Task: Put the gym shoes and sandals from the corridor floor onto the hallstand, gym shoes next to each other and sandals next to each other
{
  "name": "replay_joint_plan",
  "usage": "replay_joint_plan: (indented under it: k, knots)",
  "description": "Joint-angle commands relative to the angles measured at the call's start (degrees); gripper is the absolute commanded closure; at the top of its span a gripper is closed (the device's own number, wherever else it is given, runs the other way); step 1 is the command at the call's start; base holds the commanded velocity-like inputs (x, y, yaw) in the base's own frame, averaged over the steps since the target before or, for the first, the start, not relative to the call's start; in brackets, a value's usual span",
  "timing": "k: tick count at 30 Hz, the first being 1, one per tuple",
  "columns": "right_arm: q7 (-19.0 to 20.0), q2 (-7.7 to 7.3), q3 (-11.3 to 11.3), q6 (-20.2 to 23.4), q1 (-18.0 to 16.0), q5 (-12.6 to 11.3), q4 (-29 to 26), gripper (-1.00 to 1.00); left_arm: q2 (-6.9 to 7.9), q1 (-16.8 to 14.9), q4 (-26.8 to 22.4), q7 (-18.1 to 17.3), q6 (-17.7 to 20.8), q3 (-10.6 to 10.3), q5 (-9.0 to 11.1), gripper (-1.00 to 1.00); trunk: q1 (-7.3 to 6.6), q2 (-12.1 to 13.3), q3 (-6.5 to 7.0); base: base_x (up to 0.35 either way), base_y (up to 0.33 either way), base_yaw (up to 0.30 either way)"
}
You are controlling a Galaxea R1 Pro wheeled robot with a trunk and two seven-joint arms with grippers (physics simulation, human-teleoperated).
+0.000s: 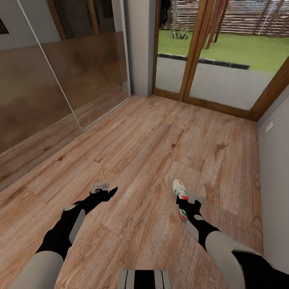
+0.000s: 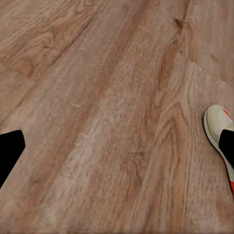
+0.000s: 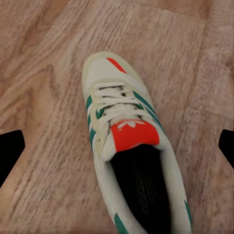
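One gym shoe [image 1: 180, 192] lies on the corridor floor [image 1: 144, 152], toe pointing toward the glass doors [image 1: 216, 52], directly under the right gripper [image 1: 188, 205]; in the right wrist view the gym shoe [image 3: 127, 146] sits between two dark fingertips [image 3: 9, 151] spread wide at the frame's edges, jaws well apart and gripping nothing; its red-orange tongue carries a white trefoil mark, and dark writing on the insole is too blurred to read; the left gripper [image 1: 105, 192] hovers over bare planks, well apart from the shoe, and whether it is spread or closed cannot be told; a mirrored wall panel [image 1: 48, 80] stands at the left.
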Motion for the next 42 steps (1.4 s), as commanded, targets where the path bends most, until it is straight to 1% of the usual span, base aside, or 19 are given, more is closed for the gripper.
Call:
replay_joint_plan:
  k: [1,12,17,24,33,42]
  knots:
    - [-0.02,0.03,-0.33,-0.21,-0.05,0.13,0.05,-1.0,-0.01,-0.02,-0.05,-0.22,0.56,0.1,0.62,-1.0,0.01,-0.03,-0.36,0.0,0.0,0.0]
    - [-0.05,0.03,-0.33,-0.21,-0.07,0.13,0.05,-1.0,-0.01,-0.02,-0.04,-0.22,0.57,0.1,0.62,-1.0,0.3,-0.18,-3.8,0.0,0.0,0.0]
    - [-0.08,0.03,-0.33,-0.21,-0.03,0.13,0.04,-1.0,-0.01,-0.02,-0.04,-0.22,0.57,0.1,0.62,-1.0,0.42,-0.25,-5.07,0.0,0.0,0.0]
    - [-0.06,0.03,-0.33,-0.21,-0.05,0.14,0.03,-1.0,-0.01,-0.02,-0.03,-0.22,0.57,0.1,0.62,-1.0,0.42,-0.25,-5.18,0.0,0.0,0.0]
    - [-0.07,0.03,-0.33,-0.21,-0.03,0.13,0.04,-1.0,-0.01,-0.02,-0.03,-0.22,0.57,0.1,0.62,-1.0,0.66,-0.37,-7.89,0.0,0.0,0.0]
    - [-0.06,0.03,-0.33,-0.21,-0.06,0.13,0.05,-1.0,-0.01,-0.02,-0.02,-0.22,0.57,0.1,0.62,-1.0,0.66,-0.37,-8.23,0.0,0.0,0.0]
